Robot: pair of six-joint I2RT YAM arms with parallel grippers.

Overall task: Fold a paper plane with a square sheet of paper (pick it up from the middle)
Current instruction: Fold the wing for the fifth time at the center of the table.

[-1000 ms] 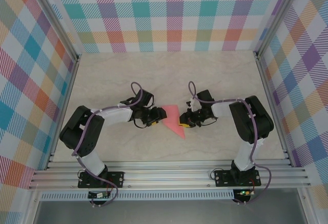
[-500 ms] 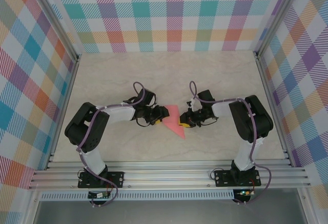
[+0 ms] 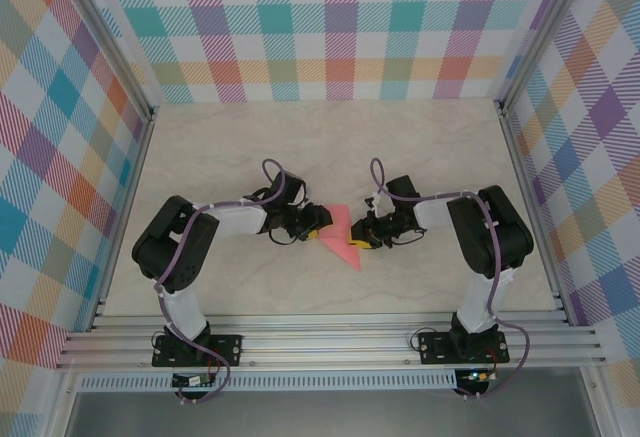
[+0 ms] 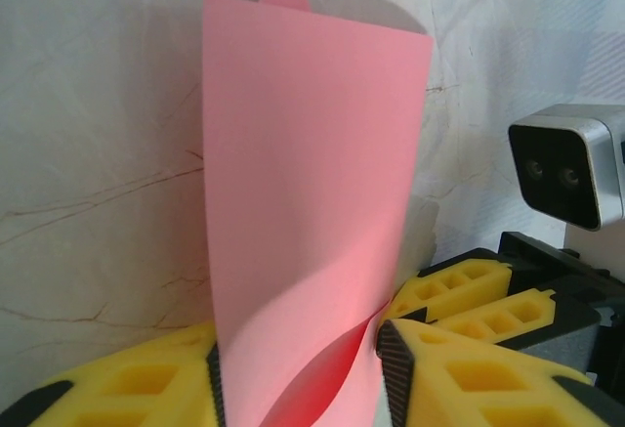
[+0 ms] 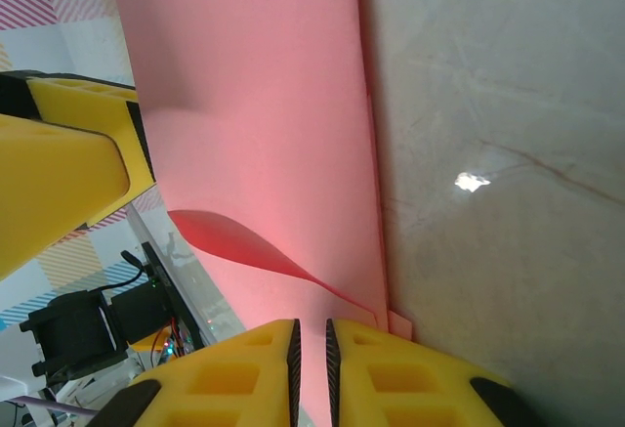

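And the right gripper (image 5: 312,327) stood slightly open at the edge of the paper (image 4: 312,153); the left gripper (image 4: 296,344) straddled its curl, jaws apart, ready to crease.

Left fingers (image 4: 127,388) parted, right fingers (image 5: 225,378) nearly closed, facing each other

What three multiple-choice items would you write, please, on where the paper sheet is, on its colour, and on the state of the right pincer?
1. Where is the sheet of paper?
A. left of both pincers
B. between the left pincer and the right pincer
C. right of both pincers

2. What colour is the sheet?
A. pink
B. white
C. blue

3. The right pincer is:
A. wide open
B. shut on nothing
C. slightly open at the sheet's edge

Answers:
1 B: the top view shows one pincer at each side of it.
2 A: it is salmon pink in every view.
3 C: its fingers stand nearly together, with the sheet's edge between them.
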